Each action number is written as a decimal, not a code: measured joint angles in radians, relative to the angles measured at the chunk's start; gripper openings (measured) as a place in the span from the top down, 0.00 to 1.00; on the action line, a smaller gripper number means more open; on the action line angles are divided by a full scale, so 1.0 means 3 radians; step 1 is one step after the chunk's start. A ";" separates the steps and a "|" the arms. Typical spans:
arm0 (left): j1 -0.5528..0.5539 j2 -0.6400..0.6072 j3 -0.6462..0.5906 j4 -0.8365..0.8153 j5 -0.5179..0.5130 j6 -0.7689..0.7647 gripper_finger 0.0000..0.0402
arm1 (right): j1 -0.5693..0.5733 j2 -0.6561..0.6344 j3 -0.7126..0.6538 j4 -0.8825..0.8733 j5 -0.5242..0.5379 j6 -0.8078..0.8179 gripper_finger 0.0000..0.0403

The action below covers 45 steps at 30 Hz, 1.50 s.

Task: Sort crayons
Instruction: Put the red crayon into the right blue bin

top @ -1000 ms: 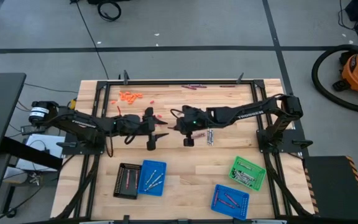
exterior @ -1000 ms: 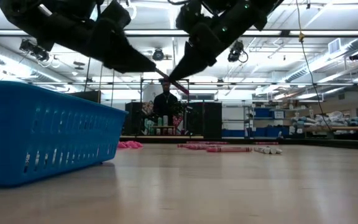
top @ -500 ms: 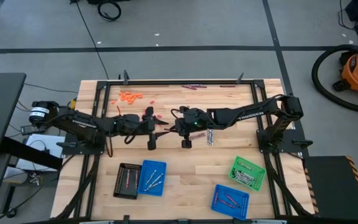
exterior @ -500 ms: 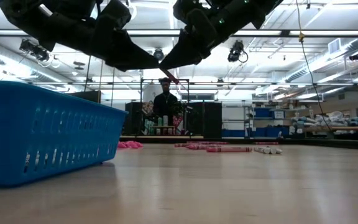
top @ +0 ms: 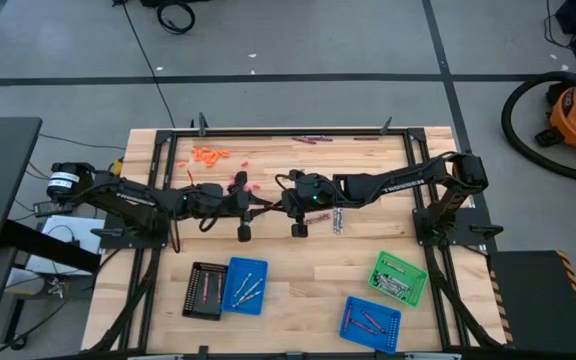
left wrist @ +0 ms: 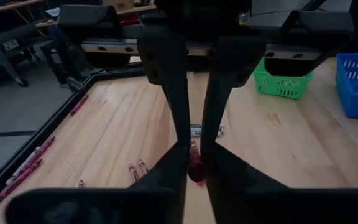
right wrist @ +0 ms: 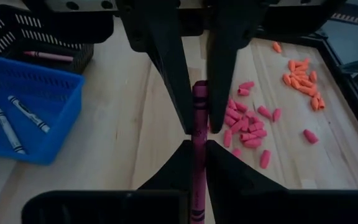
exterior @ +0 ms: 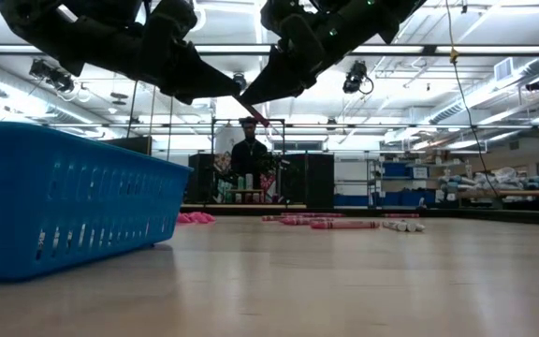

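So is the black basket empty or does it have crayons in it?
Not empty. The black basket holds thin red-pink crayons; the right wrist view shows one lying inside it.

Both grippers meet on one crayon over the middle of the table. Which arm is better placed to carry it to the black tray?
Left, probably. The left gripper and right gripper both have jaws closed on the red-pink crayon, and the black tray lies on the left arm's side of the table.

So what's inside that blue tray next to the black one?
The blue tray holds a few silver-grey crayons lying loose on its floor. Its near wall hides some of the floor, so there may be more that I cannot see.
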<state>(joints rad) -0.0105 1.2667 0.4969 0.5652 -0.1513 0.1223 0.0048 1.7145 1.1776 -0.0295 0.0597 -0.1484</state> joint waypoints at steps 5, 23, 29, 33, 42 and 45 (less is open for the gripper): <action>0.0000 0.0000 0.0000 -0.0010 0.0001 0.0002 0.94 | 0.0000 0.0000 0.0001 -0.0014 0.0000 0.0038 0.89; 0.0004 -0.0003 0.0000 0.0046 -0.0038 -0.0072 0.92 | 0.0067 -0.0224 0.0001 -0.0478 0.0023 0.0332 0.60; 0.0000 -0.0003 0.0000 0.0233 0.0051 -0.0158 0.91 | 0.0083 -0.0167 -0.0004 -0.0460 0.0338 0.0169 0.60; -0.0001 -0.0003 0.0000 0.0364 0.0059 -0.0169 0.91 | 0.0085 -0.0123 0.0002 -0.0410 0.0396 0.0140 0.60; 0.0000 -0.0003 0.0000 0.0399 0.0112 -0.0170 0.91 | 0.0091 -0.0100 -0.0002 -0.0397 0.0559 0.0071 0.73; 0.0000 -0.0003 0.0000 0.0400 0.0110 -0.0161 0.91 | 0.0092 -0.0100 -0.0002 -0.0395 0.0571 0.0048 0.84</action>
<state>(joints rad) -0.0105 1.2659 0.4969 0.6852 -0.1184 0.0739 0.0322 1.6844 1.1770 -0.1478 0.2310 -0.1341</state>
